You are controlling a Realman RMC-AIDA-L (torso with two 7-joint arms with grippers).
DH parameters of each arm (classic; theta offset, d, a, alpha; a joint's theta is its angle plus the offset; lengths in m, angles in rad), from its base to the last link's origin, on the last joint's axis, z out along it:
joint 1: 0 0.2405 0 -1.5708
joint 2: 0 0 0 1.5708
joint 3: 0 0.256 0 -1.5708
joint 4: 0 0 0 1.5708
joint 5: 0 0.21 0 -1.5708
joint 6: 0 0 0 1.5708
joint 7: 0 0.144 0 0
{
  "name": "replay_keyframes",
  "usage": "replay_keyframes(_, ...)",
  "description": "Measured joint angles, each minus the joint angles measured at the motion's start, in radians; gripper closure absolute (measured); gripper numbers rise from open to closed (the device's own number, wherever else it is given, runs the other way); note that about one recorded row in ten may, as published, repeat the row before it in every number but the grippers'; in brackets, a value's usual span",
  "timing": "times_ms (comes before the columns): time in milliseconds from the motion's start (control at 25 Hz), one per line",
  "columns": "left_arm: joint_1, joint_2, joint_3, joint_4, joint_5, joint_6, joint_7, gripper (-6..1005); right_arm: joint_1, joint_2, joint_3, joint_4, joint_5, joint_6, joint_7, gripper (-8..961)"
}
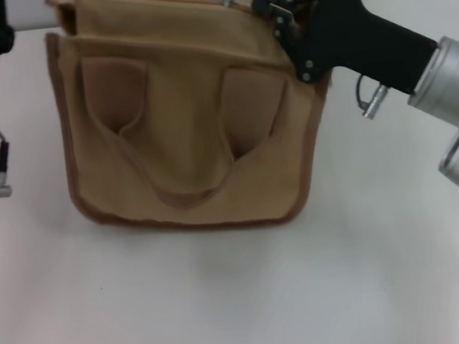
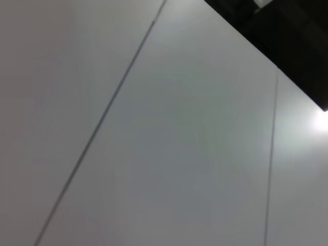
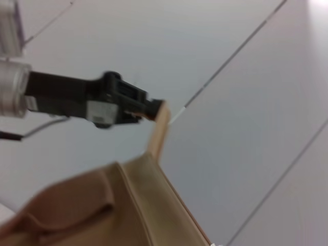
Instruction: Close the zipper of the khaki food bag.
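Currently the table [image 1: 228, 305] in front of the khaki food bag [image 1: 183, 127] is bare, so there is free room on the near side. Bag stands upright, looped handles [image 1: 182, 195] draped down its front face.

Right gripper [image 1: 264, 6] sits at the bag's top right corner, at the top seam. Grip state: closed. Zipper line along the bag top is not clearly visible.

Left gripper [image 3: 151, 110] is at the bag's far left end, clamped together on the side strap [image 3: 160, 133], which stands taut above the bag.

Step in hand, by judgement: pull slider along bag top.
- Keep strap tension w/ left gripper; bag must not slide or fold.
- Run right gripper straight along the top edge, level w/ seam.
- Approx. clearance: open room above and right of bag; left end is occupied by left gripper, so slow down approaching it.
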Motion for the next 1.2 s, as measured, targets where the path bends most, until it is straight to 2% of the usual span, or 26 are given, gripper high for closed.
replay_keyframes(120,0.032,0.001,-0.028,0.016,0.0,0.001,-0.004,911,-0.02,0.0,0.009,0.002,0.0,-0.006,0.001,952)
replay_keyframes(480,0.055,0.002,-0.039,0.023,0.002,0.003,-0.01,910,-0.074,0.0,0.027,0.025,0.016,-0.056,0.003,952)
replay_keyframes(520,0.055,0.003,-0.035,0.025,0.002,0.003,-0.01,909,-0.081,0.0,0.03,0.047,0.065,-0.109,0.014,953)
replay_keyframes(680,0.054,0.003,-0.011,0.031,0.006,-0.004,-0.01,909,-0.092,0.0,0.037,0.076,0.117,-0.184,0.078,955)
replay_keyframes(840,0.063,0.003,0.052,0.054,0.049,-0.007,-0.009,908,-0.107,-0.002,0.052,0.091,0.119,-0.215,0.234,958)
replay_keyframes(1040,0.102,0.003,0.084,0.078,0.127,0.002,-0.006,907,-0.107,-0.005,0.049,0.123,0.112,-0.221,0.323,820)
replay_keyframes(1200,0.158,0.005,0.088,0.096,0.175,0.0,-0.013,812,-0.103,-0.007,0.046,0.154,0.108,-0.234,0.37,675)
